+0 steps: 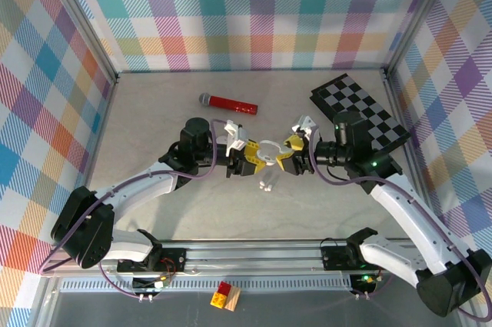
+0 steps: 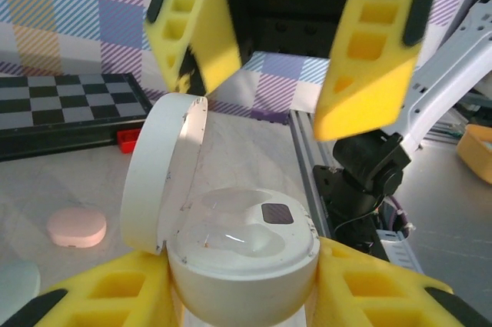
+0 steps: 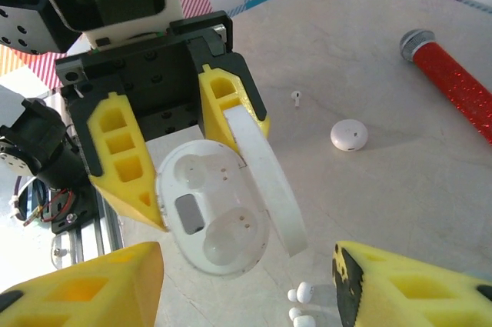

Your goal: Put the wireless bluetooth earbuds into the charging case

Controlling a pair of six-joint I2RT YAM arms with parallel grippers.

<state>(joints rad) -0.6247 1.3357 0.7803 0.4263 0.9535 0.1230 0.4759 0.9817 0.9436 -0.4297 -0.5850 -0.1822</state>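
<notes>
The white charging case (image 2: pixel 246 254) is clamped between the yellow fingers of my left gripper (image 2: pixel 246 290), lid (image 2: pixel 157 173) swung open to the left. In the right wrist view the case (image 3: pixel 211 215) shows both wells empty. Two white earbuds (image 3: pixel 301 293) lie on the table just below it, also seen in the top view as small white earbuds (image 1: pixel 267 185) under the two grippers. My right gripper (image 3: pixel 250 288) faces the case from the right, jaws partly open and not yet gripping it. In the top view the left gripper (image 1: pixel 257 159) and right gripper (image 1: pixel 290 151) nearly meet at the case (image 1: pixel 267 150).
A red microphone (image 1: pixel 228 104) lies behind the grippers, and a folded checkerboard (image 1: pixel 360 111) sits at the back right. A pink oval case (image 2: pixel 77 227) and a small white round case (image 3: pixel 349 135) rest on the table, with another tiny earbud (image 3: pixel 297 97) near the latter.
</notes>
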